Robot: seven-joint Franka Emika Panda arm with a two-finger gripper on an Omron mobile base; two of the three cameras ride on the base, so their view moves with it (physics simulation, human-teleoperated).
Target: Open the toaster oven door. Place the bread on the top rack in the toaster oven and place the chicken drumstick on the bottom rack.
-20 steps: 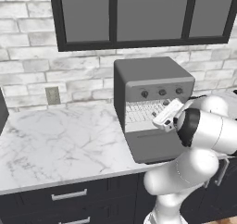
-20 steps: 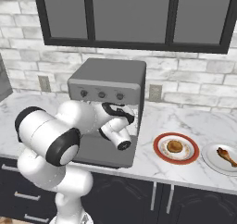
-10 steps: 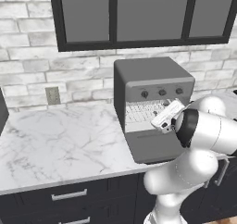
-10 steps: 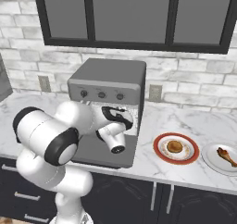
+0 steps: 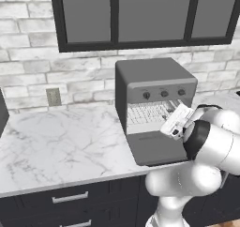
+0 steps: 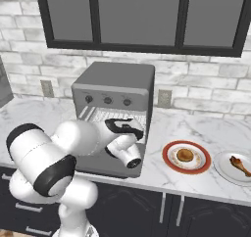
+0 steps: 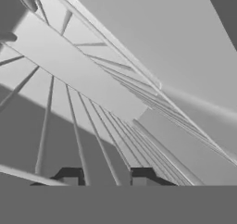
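Starting at your far left in the left base view, you have the marble counter (image 5: pixel 61 141) with a wall outlet (image 5: pixel 53 97) on the brick behind it. Moving right, the toaster oven (image 5: pixel 150 78) stands on that counter with its toaster oven door (image 5: pixel 157 148) dropped flat toward you, so the wire shelves inside show just under the three knobs. Right of that, your arm rises from the lower right, bends at a bulky elbow, and angles its wrist up and left, carrying the white hand into the oven mouth above the lowered door.

In the right base view, the arm sweeps from the lower left across the oven front, and the hand points into the cavity. Your gripper (image 7: pixel 105 177) shows in the hand view as two small dark fingertips (image 7: pixel 69 176) set apart with a gap between them and nothing held; thin silvery rack wires run just beyond them, though you cannot tell which shelf they belong to.

Farther right, the bread (image 6: pixel 185 155) sits on a red-rimmed plate (image 6: pixel 169 163), and the chicken drumstick (image 6: pixel 240 164) lies on a white plate (image 6: pixel 223 170) just beside it
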